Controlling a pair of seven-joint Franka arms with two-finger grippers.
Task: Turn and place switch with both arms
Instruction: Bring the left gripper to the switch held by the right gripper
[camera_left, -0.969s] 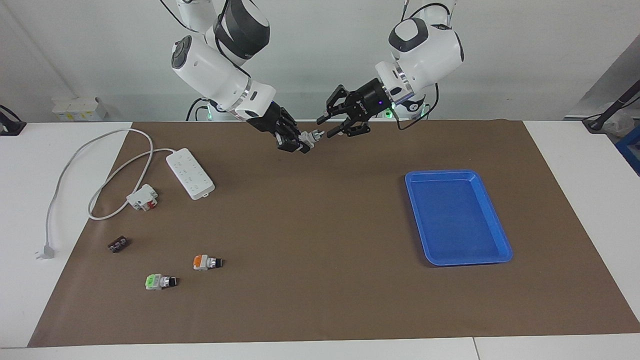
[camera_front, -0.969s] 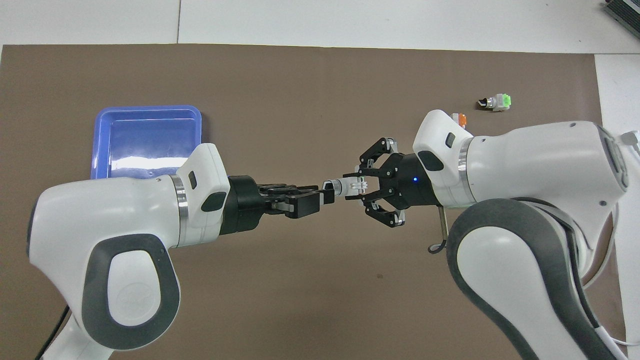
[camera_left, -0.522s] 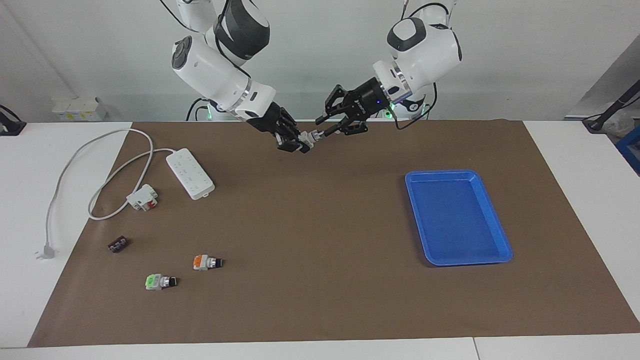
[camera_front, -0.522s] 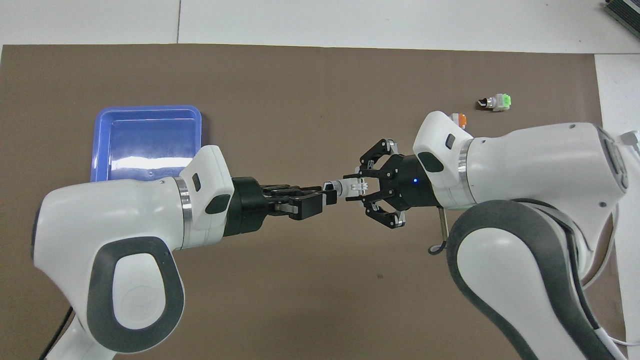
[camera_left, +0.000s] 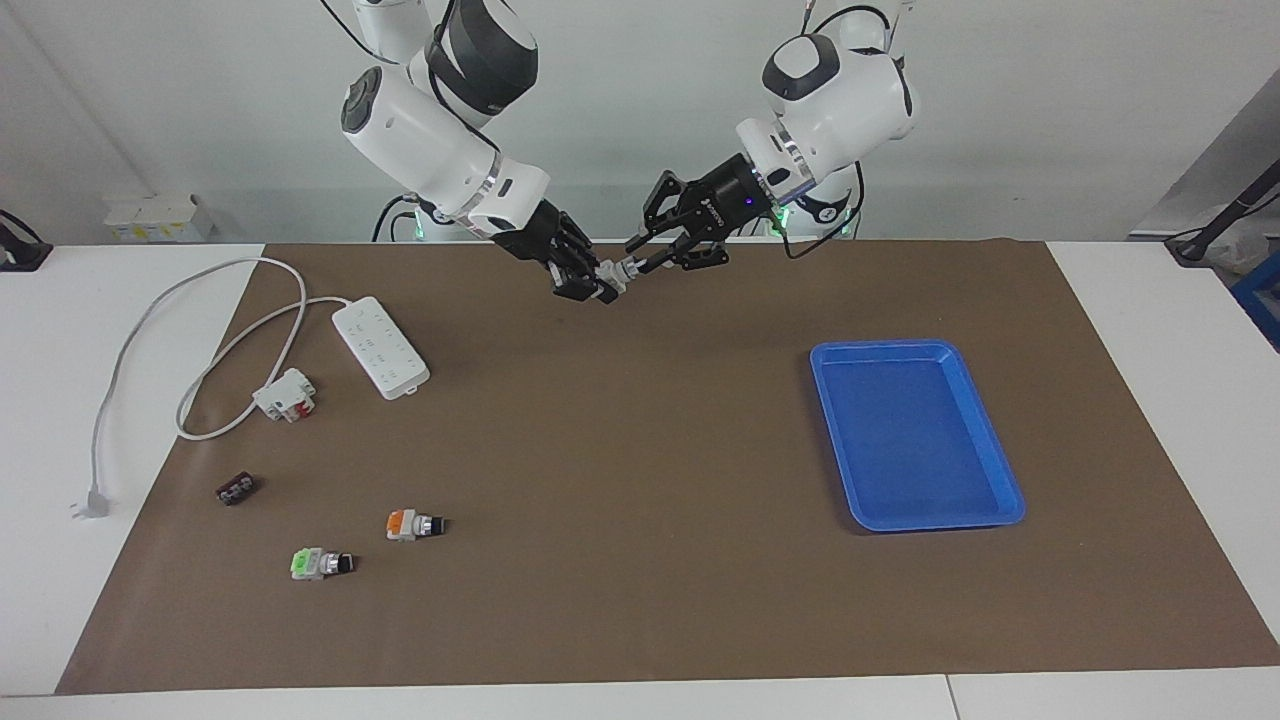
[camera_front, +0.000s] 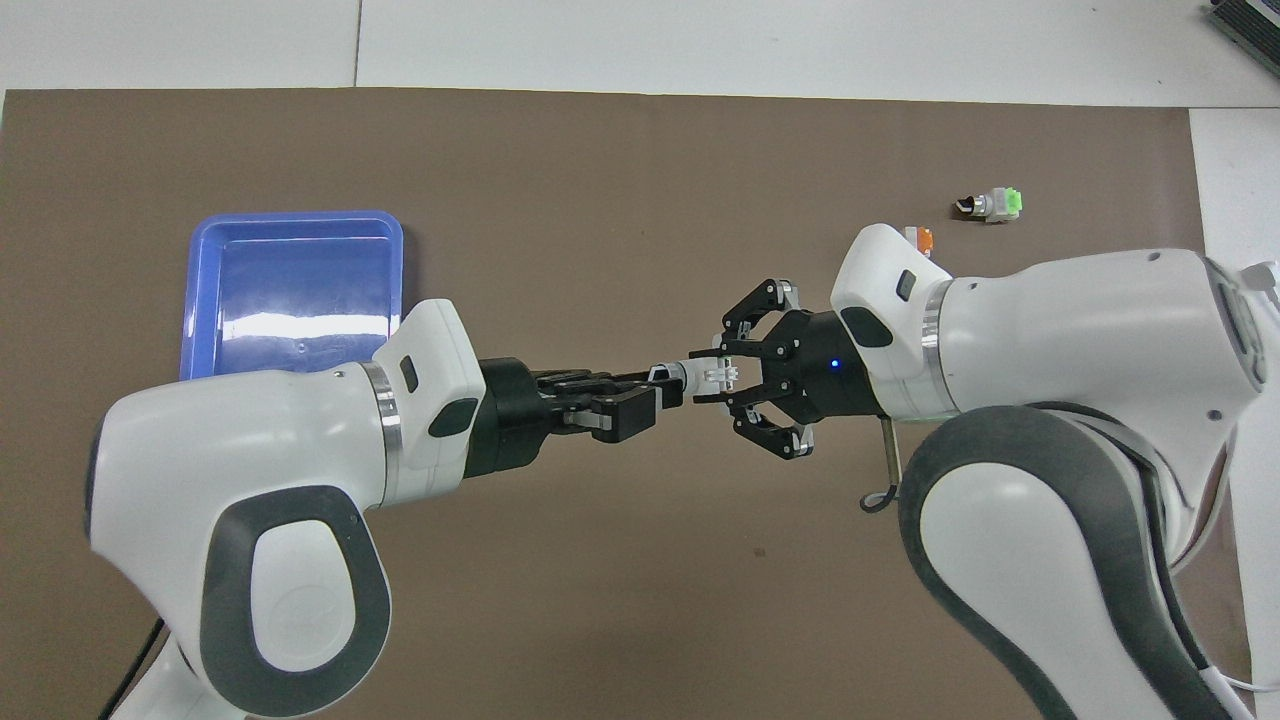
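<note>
The switch is held up in the air between the two claws, over the brown mat, well out from the table edge where the robots stand and about midway along it.

The right claw is clenched on the whitish body end of the switch. Its fingertips meet on the body while its side links stick out. The right arm is stretched in from its own end.

The left claw is set on the other end of the switch, where the pale grey knob is. The knob sits between its fingertips and is touched by them. How tightly the knob is squeezed cannot be told. The left arm is stretched in from its own end.

So the switch lies tilted like a little bridge, with one claw at each end.

A blue tray is seen on the mat toward the left arm's end of the table. A switch with an orange block and a switch with a bright green block are laid near the edge away from the robots, toward the right arm's end. A white power strip is laid there too, closer to the robots.
</note>
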